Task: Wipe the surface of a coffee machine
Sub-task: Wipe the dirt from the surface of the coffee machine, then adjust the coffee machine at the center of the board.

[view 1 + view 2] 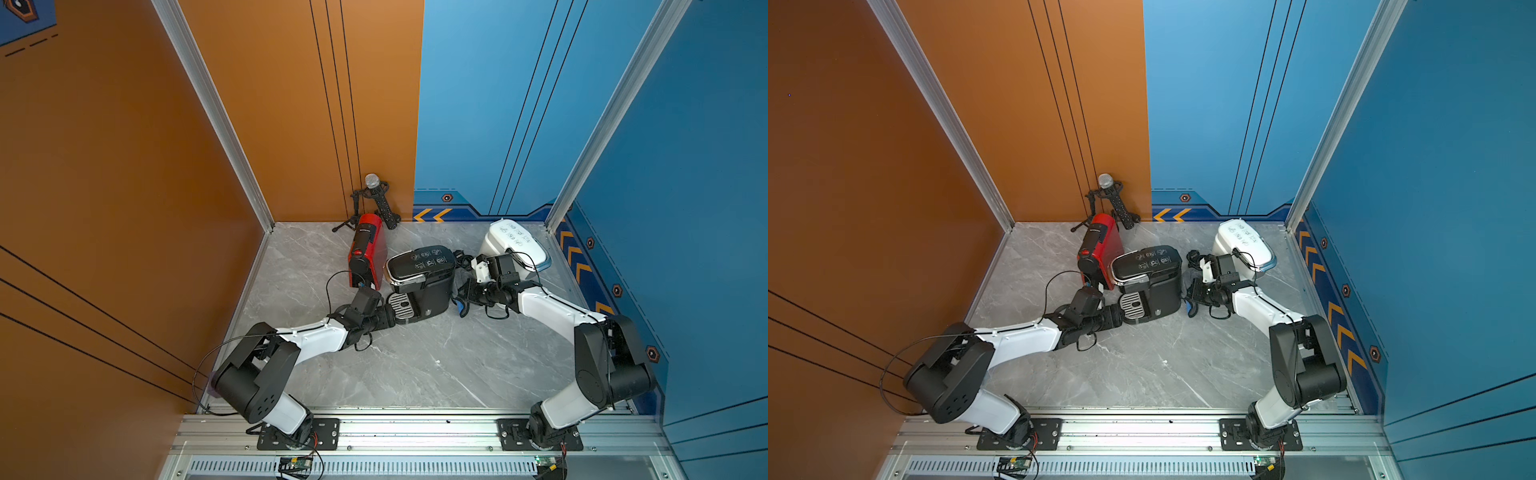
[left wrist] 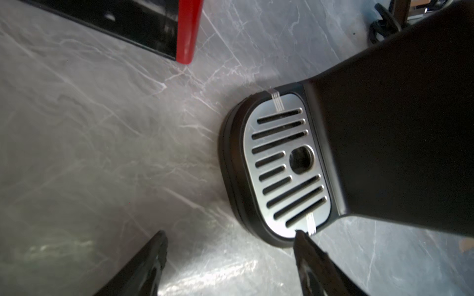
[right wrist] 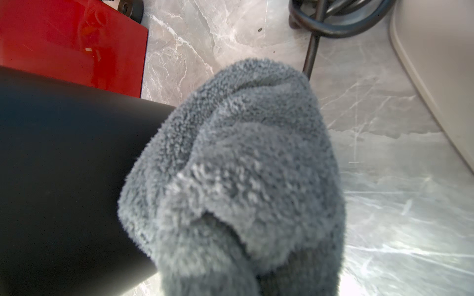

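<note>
Black coffee machine (image 1: 432, 286), grey cloth (image 3: 243, 166), red capsule machine (image 1: 368, 245), grey marbled table (image 1: 415, 365)

In both top views the scene is seen from high up on the side of the base rail (image 1: 415, 430), looking steeply down and forward. The whole tabletop (image 1: 415, 365) is taken in, and the two pictures are nearly alike, shifted slightly sideways. The left wrist view is taken low and close over the tabletop, past two spread fingers (image 2: 143, 266), toward the drip tray (image 2: 287, 166) of the black coffee machine (image 2: 397, 128). The right wrist view is taken nearer still and is largely filled by a grey cloth (image 3: 243, 166) against that machine's side. The black machine and the red coffee machine (image 2: 187, 30) beside it are shared by all four views.
</note>
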`<action>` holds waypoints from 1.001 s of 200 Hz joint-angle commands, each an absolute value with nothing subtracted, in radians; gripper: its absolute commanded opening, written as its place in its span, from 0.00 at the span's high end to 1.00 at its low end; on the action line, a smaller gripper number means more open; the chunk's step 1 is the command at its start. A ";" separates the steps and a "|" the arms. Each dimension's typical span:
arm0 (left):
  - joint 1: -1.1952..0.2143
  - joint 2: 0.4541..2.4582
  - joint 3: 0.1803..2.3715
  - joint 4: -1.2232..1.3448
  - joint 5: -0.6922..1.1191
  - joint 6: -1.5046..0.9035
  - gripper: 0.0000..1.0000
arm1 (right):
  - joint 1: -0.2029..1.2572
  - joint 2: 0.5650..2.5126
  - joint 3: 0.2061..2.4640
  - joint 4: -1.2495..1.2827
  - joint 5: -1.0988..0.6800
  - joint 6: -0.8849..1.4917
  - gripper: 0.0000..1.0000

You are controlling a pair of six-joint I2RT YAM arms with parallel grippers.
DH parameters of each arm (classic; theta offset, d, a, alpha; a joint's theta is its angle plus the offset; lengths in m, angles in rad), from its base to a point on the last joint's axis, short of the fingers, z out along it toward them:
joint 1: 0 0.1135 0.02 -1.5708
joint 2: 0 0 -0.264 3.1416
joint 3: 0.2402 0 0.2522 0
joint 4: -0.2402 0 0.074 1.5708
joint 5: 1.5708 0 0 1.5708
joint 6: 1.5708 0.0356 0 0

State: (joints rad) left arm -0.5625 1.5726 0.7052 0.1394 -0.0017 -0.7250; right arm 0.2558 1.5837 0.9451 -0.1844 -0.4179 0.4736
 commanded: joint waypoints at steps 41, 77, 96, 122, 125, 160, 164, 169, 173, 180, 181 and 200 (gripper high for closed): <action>-0.523 1.775 0.903 0.181 -0.007 -0.702 0.20 | 0.246 1.525 0.936 -0.210 -0.437 0.443 0.88; -0.522 1.887 1.001 0.192 0.042 -0.637 0.21 | 0.234 1.514 0.933 -0.223 -0.442 0.436 0.88; -0.548 1.903 1.014 0.193 0.054 -0.614 0.21 | 0.226 1.505 0.924 -0.227 -0.443 0.430 0.88; -0.610 1.898 0.999 0.193 0.024 -0.587 0.21 | 0.214 1.500 0.914 -0.226 -0.445 0.429 0.88; -0.618 1.898 0.996 0.194 0.022 -0.588 0.21 | 0.214 1.500 0.914 -0.227 -0.445 0.428 0.88; -0.709 1.878 0.925 0.229 -0.023 -0.632 0.23 | 0.213 1.495 0.920 -0.237 -0.441 0.423 0.88; -0.721 1.873 0.916 0.231 -0.032 -0.639 0.23 | 0.212 1.494 0.920 -0.241 -0.438 0.421 0.88; -0.737 1.869 0.905 0.233 -0.043 -0.646 0.23 | 0.213 1.490 0.923 -0.246 -0.434 0.418 0.88; -0.748 1.865 0.897 0.232 -0.053 -0.654 0.23 | 0.213 1.489 0.924 -0.250 -0.432 0.416 0.88; -0.772 1.861 0.882 0.234 -0.066 -0.679 0.23 | 0.212 1.487 0.927 -0.259 -0.426 0.410 0.88; -0.775 1.860 0.880 0.236 -0.067 -0.681 0.23 | 0.213 1.486 0.928 -0.259 -0.426 0.409 0.88; -0.839 1.858 0.841 0.274 -0.074 -0.737 0.24 | 0.212 1.488 0.940 -0.287 -0.413 0.392 0.88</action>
